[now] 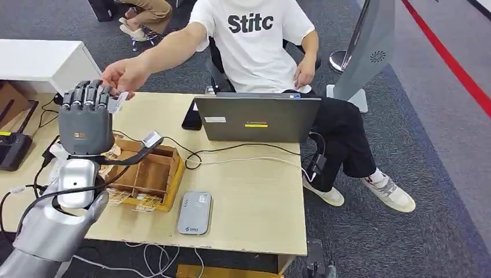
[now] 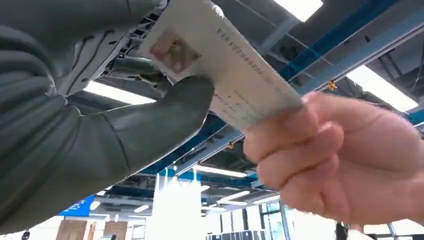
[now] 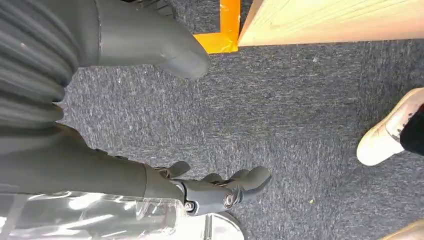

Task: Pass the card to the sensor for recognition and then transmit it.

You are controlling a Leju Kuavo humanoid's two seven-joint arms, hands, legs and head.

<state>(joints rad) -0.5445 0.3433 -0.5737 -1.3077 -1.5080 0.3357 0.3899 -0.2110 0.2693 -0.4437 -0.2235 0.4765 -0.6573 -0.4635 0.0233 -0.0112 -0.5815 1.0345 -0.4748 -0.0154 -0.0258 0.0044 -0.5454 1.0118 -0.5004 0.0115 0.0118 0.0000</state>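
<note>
My left hand (image 1: 87, 119) is raised above the table's left part, back towards the head camera. It pinches a white card (image 1: 118, 103) at its fingertips. A seated person's hand (image 1: 124, 74) reaches over the table and grips the same card. In the left wrist view the card (image 2: 225, 75) with a small photo sits between my thumb (image 2: 165, 115) and fingers, and the person's fingers (image 2: 340, 160) hold its free end. The grey card sensor (image 1: 194, 213) lies flat near the table's front edge. My right hand (image 3: 100, 165) hangs over the carpet, fingers apart, holding nothing.
A grey laptop (image 1: 255, 119) stands at the back of the wooden table (image 1: 255, 197), a dark phone (image 1: 191, 119) beside it. A cardboard box (image 1: 147, 174) with cards lies under my left arm. Cables cross the tabletop. A black device (image 1: 11, 147) sits far left.
</note>
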